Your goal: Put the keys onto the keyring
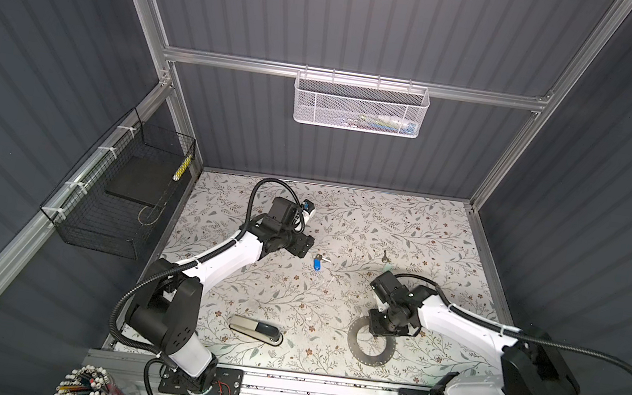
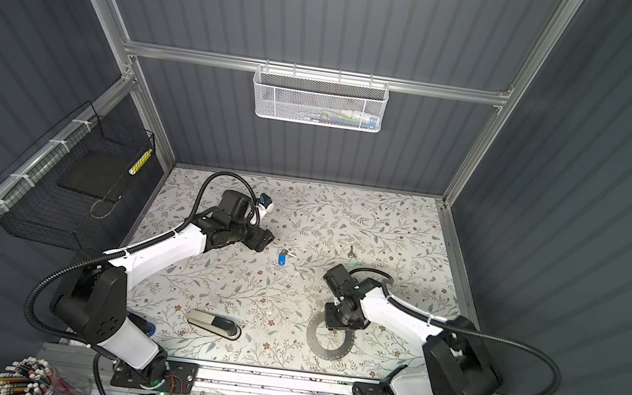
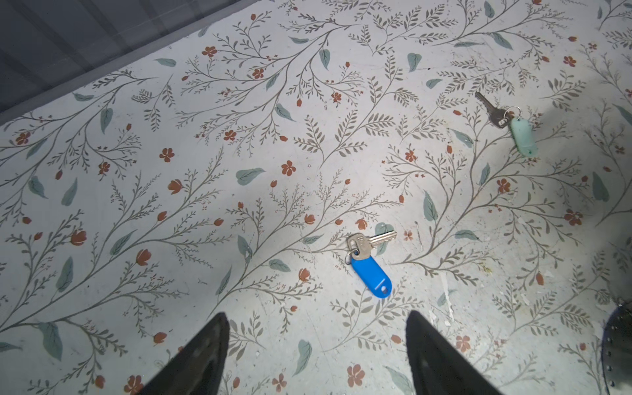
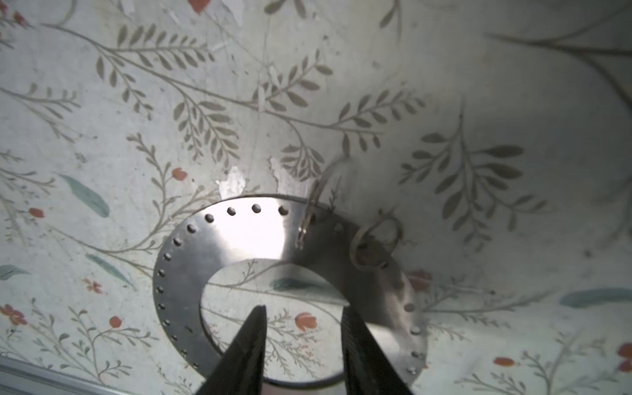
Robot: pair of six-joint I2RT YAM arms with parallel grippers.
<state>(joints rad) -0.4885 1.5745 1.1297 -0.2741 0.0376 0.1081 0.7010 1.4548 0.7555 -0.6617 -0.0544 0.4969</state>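
Loops (image 4: 355,244) on keyring (image 4: 253,236): right wrist view only

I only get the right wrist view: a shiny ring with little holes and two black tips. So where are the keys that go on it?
Observer: The blue key lies loose near the middle of the table, off the ring.
Operator: And the other one?
Observer: The mint key lies beyond the ring's far side, apart from the blue key.
Operator: What is the other arm up to?
Observer: The left arm hovers with its jaws open and empty, the blue key just ahead of them.
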